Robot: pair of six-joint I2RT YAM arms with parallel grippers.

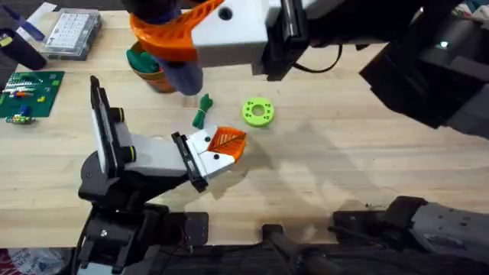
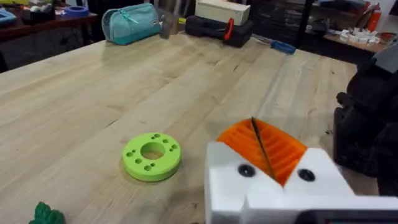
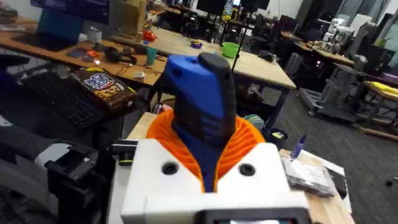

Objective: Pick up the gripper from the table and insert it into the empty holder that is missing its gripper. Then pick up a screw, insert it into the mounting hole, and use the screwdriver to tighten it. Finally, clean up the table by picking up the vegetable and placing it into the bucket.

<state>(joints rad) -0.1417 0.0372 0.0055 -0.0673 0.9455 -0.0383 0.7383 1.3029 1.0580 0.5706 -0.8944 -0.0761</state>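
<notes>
The screwdriver (image 3: 199,81), clamped between the right gripper's (image 3: 205,127) orange fingers high above the bucket (image 1: 150,75), is best lowered slowly, bit lined squarely to the holder's (image 1: 203,151) hole, where the left gripper (image 2: 260,148) is seen pressed shut.

Black jointed arms, black cabling. White blocky gripper housings with two dark screw holes each: left gripper (image 2: 261,149), right gripper (image 3: 208,140). Orange ribbed fingers (image 2: 289,152).
</notes>
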